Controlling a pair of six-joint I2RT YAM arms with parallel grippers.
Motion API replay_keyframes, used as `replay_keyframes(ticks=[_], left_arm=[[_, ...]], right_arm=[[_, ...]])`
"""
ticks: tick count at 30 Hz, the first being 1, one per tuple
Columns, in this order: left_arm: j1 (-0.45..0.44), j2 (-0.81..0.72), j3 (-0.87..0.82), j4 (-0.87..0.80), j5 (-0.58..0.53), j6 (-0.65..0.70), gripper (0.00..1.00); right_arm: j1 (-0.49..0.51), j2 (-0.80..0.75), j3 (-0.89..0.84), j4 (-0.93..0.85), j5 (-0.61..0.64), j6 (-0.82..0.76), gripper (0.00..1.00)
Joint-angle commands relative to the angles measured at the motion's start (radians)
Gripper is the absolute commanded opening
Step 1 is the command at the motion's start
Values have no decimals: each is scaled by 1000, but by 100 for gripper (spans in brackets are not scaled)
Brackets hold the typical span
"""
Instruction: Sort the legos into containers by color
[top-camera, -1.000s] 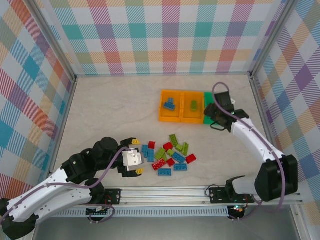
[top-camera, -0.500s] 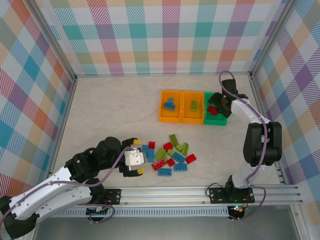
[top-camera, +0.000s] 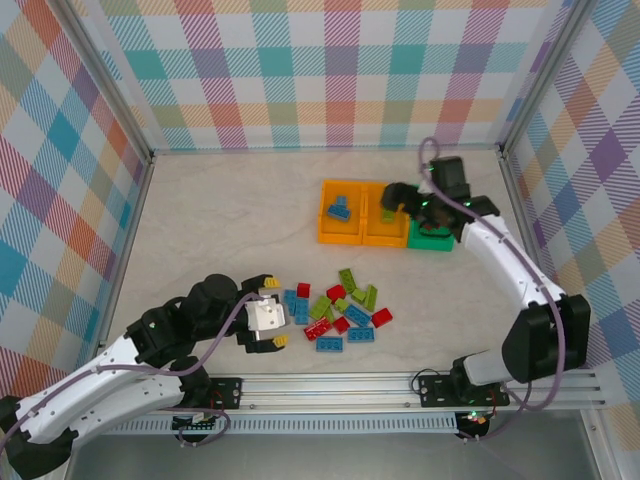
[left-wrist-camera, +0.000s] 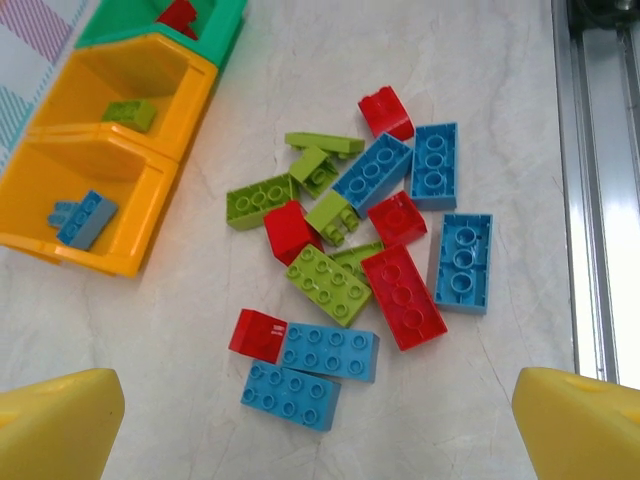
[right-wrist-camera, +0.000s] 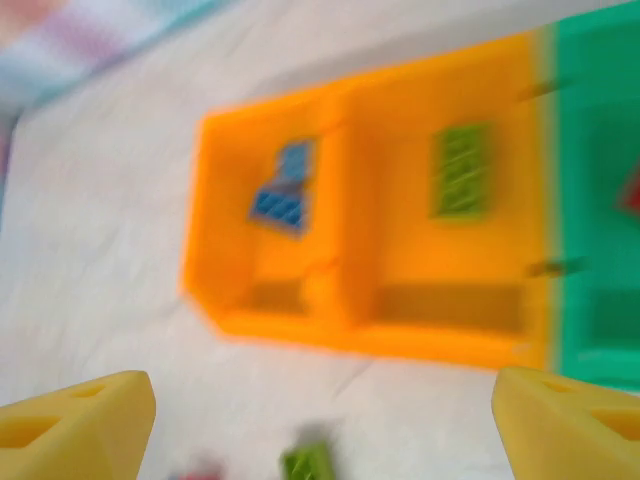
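Blue, lime green and red legos (top-camera: 340, 308) lie in a loose pile (left-wrist-camera: 370, 250) near the table's front. Three containers stand in a row behind it. The left orange bin (top-camera: 340, 240) holds two blue bricks (left-wrist-camera: 85, 218), the middle orange bin (top-camera: 383, 241) a green brick (right-wrist-camera: 462, 168), and the green bin (top-camera: 432, 243) a red brick (left-wrist-camera: 180, 15). My left gripper (top-camera: 275, 312) hovers open just left of the pile, nothing between its yellow fingertips (left-wrist-camera: 55, 425). My right gripper (top-camera: 398, 203) hangs open and empty over the middle bin's right side; its wrist view is blurred.
A metal rail (top-camera: 400, 385) runs along the front edge, close to the pile (left-wrist-camera: 590, 150). Checkered walls (top-camera: 300, 70) enclose the table on three sides. Bare tabletop (top-camera: 220, 220) spreads left of the bins and behind the left arm.
The right gripper opened wider over the green bin, leaving a red brick inside, then swung left over the middle orange bin. The left arm has barely moved.
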Motion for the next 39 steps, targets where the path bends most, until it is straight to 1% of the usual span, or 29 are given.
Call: replay_keyframes(ticks=[1,3,6,9,11,15,17,22,28,30,33,35,39], left_arm=[[13,-22,-14,77,-3,-44,100],[18,-14,-14,115,-38,-103,100],[31,29,0,139,-75,-185,100],[42,90,22,121,-86,-227,100],[44,124,35,108,-87,-241,100],[45,153,37,94,-88,-237,100],[46,150,31,98,-89,-230,100],[47,141,23,102,-90,-221,100],[49,142,18,103,-90,-214,100],[50,145,16,103,-88,-211,100],[51,151,16,100,-86,-206,100],[52,151,15,98,-82,-203,100],[55,148,15,98,-73,-197,100]], right_arm=[[144,25,-60,-146,-25,-168,87],[214,59,-76,-182,7,-178,87],[282,127,-83,-197,46,-177,87],[328,213,-68,-193,76,-164,86],[342,273,-56,-187,78,-149,84],[351,350,-34,-161,115,-129,78],[351,373,-23,-140,131,-120,72],[350,430,24,-119,126,-105,63],[350,495,50,-118,161,-108,58],[350,509,50,-113,167,-109,54],[350,523,53,-124,180,-112,45],[350,518,50,-124,196,-109,42],[351,467,46,-128,258,-105,34]])
